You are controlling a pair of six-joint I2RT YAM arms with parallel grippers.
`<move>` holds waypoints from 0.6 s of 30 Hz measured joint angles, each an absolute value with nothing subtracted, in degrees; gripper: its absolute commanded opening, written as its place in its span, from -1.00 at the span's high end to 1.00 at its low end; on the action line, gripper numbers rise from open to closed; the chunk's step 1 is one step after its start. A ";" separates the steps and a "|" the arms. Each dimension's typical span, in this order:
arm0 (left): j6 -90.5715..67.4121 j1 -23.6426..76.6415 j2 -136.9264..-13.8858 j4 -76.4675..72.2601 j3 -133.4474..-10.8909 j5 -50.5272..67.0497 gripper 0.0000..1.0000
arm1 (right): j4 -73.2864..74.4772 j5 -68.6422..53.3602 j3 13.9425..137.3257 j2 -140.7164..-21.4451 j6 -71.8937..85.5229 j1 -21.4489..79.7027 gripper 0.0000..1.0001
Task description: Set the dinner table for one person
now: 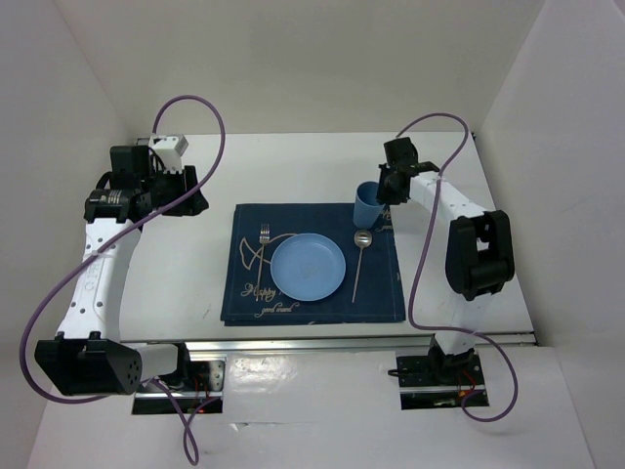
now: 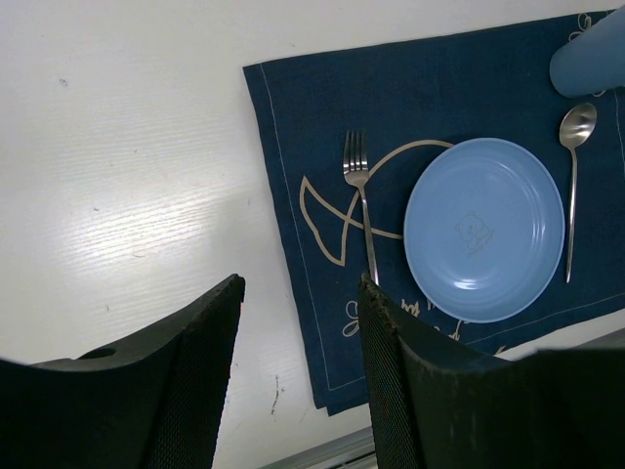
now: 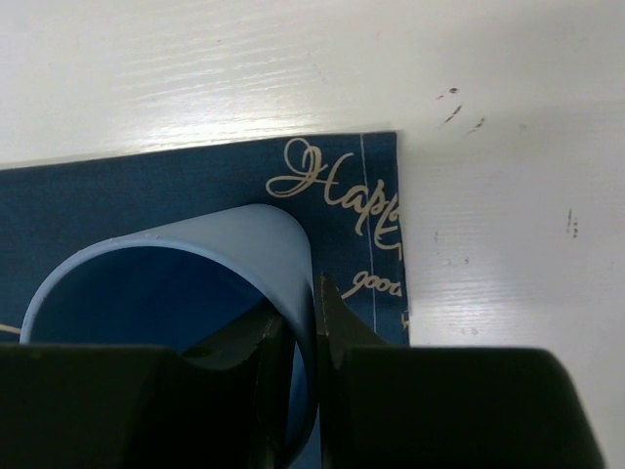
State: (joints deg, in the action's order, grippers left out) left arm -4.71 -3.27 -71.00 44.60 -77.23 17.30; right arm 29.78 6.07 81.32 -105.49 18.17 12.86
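The white dinner table (image 1: 293,166) carries a dark blue fish-print placemat (image 1: 322,303). On the mat lie a light blue plate (image 1: 308,267), a fork (image 1: 263,244) to its left and a spoon (image 1: 360,256) to its right. A blue cup (image 1: 368,203) is upright at the mat's far right corner. My right gripper (image 1: 383,195) is shut on the cup's rim (image 3: 195,264), with one finger inside and one outside (image 3: 301,313). My left gripper (image 1: 190,195) is open and empty (image 2: 301,288) above bare table left of the mat. Its view shows the fork (image 2: 363,210), plate (image 2: 485,228) and spoon (image 2: 573,176).
White walls enclose the table on three sides. A metal rail (image 1: 361,344) runs along the near edge, by both arm bases. Purple cables (image 1: 210,127) loop off each arm. The mat's far right corner (image 3: 376,161) lies just beyond the cup.
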 measured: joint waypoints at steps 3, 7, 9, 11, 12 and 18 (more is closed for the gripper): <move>-4.71 -3.27 -71.00 44.60 -77.23 17.30 -0.17 | 29.63 4.73 81.32 -105.58 18.17 12.86 0.59; -4.71 -3.27 -71.00 44.60 -77.23 17.30 -0.17 | 29.65 4.16 81.32 -106.00 18.15 12.93 0.10; -4.71 -3.27 -71.00 44.60 -77.23 17.30 -0.17 | 29.69 4.08 81.32 -106.04 18.11 12.97 -0.07; -4.71 -3.27 -71.00 44.60 -77.23 17.34 -0.17 | 29.65 4.03 81.32 -105.91 17.93 12.97 -0.18; -4.71 -3.27 -71.00 44.60 -77.23 17.47 -0.17 | 29.65 3.99 81.32 -105.82 17.74 12.97 -0.29; -4.71 -3.27 -71.00 44.60 -77.23 17.87 -0.17 | 30.20 3.60 81.93 -102.19 17.23 12.97 -0.77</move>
State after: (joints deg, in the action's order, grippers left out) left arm -4.71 -3.27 -71.00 44.60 -77.23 17.87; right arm 30.20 3.60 81.93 -102.19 17.23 12.97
